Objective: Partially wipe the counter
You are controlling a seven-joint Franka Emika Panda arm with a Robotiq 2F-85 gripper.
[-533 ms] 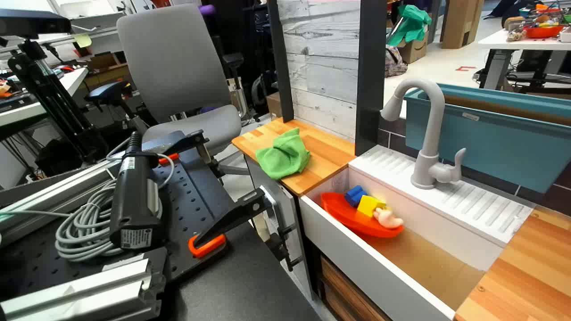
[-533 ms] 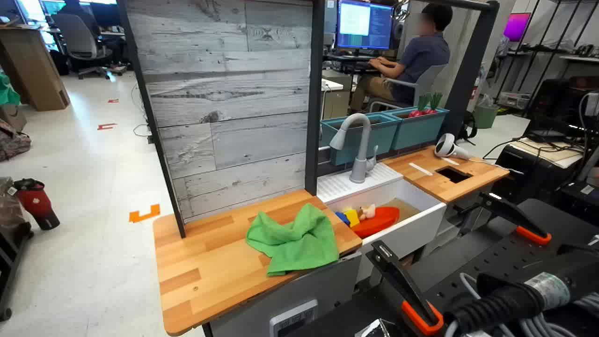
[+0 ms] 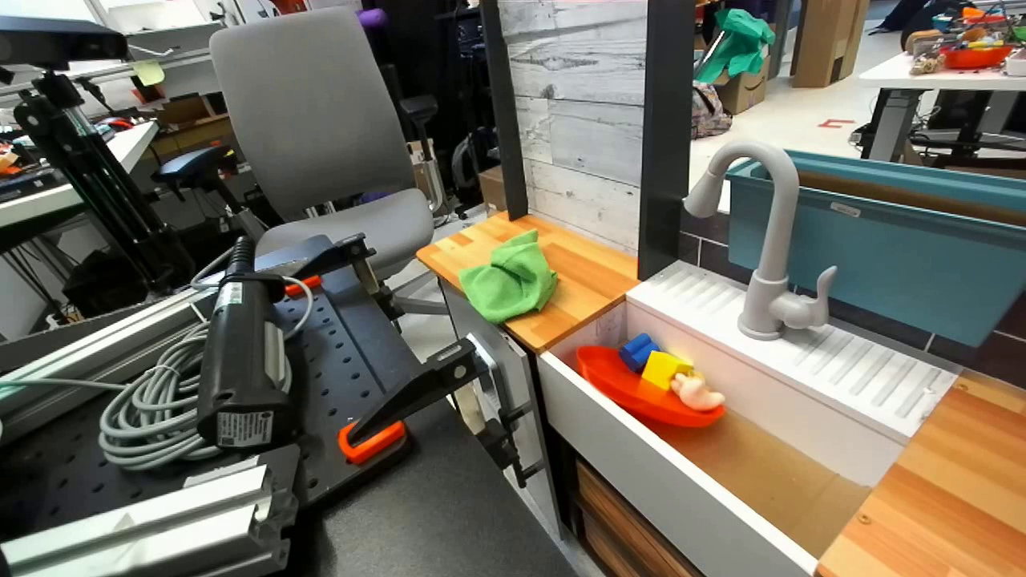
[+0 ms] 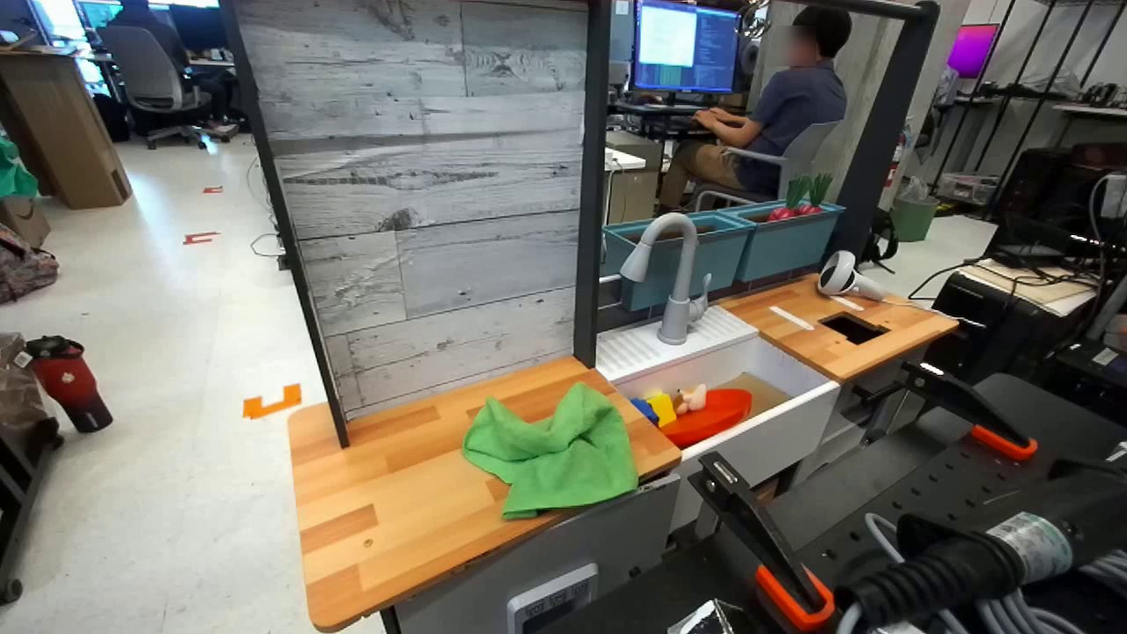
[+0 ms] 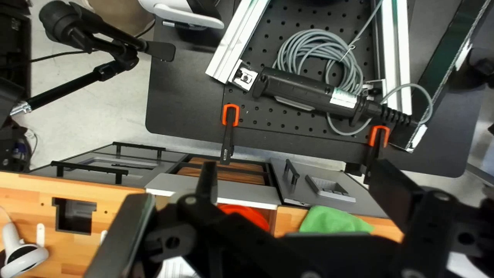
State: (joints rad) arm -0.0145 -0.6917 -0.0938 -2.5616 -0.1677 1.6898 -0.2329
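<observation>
The counter is a light wooden top beside the sink; in both exterior views its bare wood shows (image 3: pixel 597 260) (image 4: pixel 405 493). A crumpled green cloth (image 3: pixel 513 280) (image 4: pixel 563 449) lies on it, hanging slightly over the front edge. The wrist view shows the front part of the cloth (image 5: pixel 330 221) and a strip of counter (image 5: pixel 288 220); the rest is hidden behind the gripper body. My gripper (image 5: pixel 298 173) is open, with its fingers wide apart and nothing between them. It is above the kitchen unit, apart from the cloth. It is out of view in both exterior views.
The white sink (image 3: pixel 673 473) holds a red dish (image 3: pixel 641 401) with small toys. A grey faucet (image 3: pixel 773 232) stands behind it. A plank panel (image 4: pixel 431 194) rises behind the counter. Black clamps (image 3: pixel 433 385) and a black table (image 3: pixel 425 497) lie in front.
</observation>
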